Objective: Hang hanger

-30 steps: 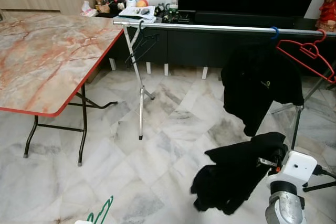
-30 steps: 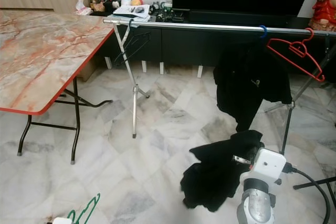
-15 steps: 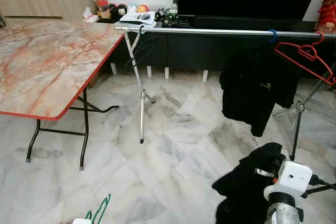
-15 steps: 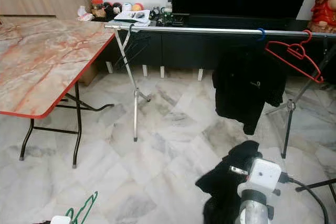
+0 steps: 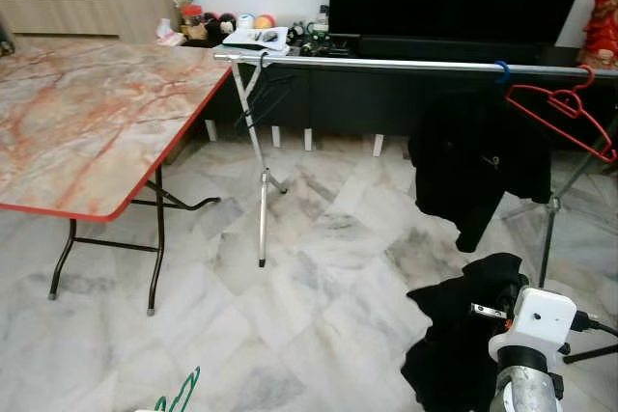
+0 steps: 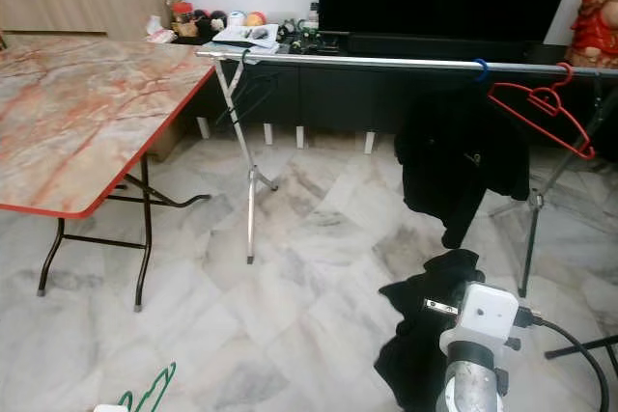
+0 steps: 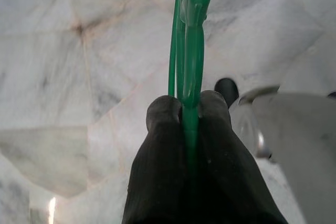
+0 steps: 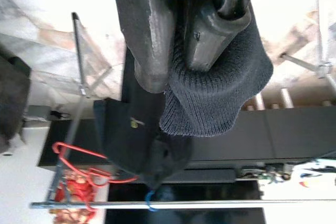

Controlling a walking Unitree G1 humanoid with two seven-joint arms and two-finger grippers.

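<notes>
My left gripper is shut on a green hanger, whose wire tip pokes up at the bottom left of the eye views. Low on the right, my right gripper is shut on a black knit garment that droops toward the floor beside the white wrist. Ahead runs a silver clothes rail. On it hang a black hanger near the left end, a black garment on a blue hook, and a red hanger at the right.
A marble-topped folding table with a red edge stands on the left. Behind the rail is a black TV cabinet with small items on top. The rail's legs stand on the marble floor. A red statue stands far right.
The camera has shifted a little. The black garment in my right gripper has drawn in from spread out leftward to hanging closer to the arm. The green hanger sits lower in view.
</notes>
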